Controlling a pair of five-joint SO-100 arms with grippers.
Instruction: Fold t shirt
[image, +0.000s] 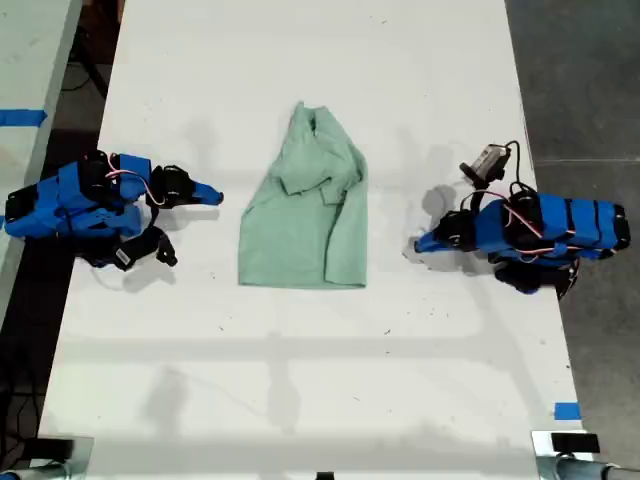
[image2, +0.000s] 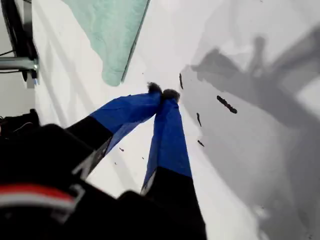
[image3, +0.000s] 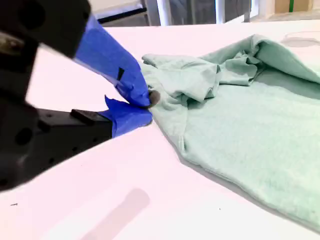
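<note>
The pale mint-green t shirt (image: 300, 230) lies partly folded in the middle of the white table (image: 300, 400), tapering toward the far edge, with a crumpled flap on top. At the exterior view's right, my first gripper (image: 420, 243) rests shut on nothing, a short gap from the shirt's side. Its wrist view shows the closed tips (image2: 163, 92) and a rounded shirt corner (image2: 110, 30) further off. My second gripper (image: 215, 196) sits at the exterior view's left, shut and empty. Its tips (image3: 148, 106) are a short gap from the shirt's edge (image3: 250, 130), near the crumpled flap.
A second table with blue tape (image: 20, 117) stands beyond the exterior view's left edge. A blue tape mark (image: 566, 410) and a metal clamp (image: 565, 445) sit near the table's front corner on the exterior view's right. Dark scuffs (image2: 226, 104) mark the tabletop.
</note>
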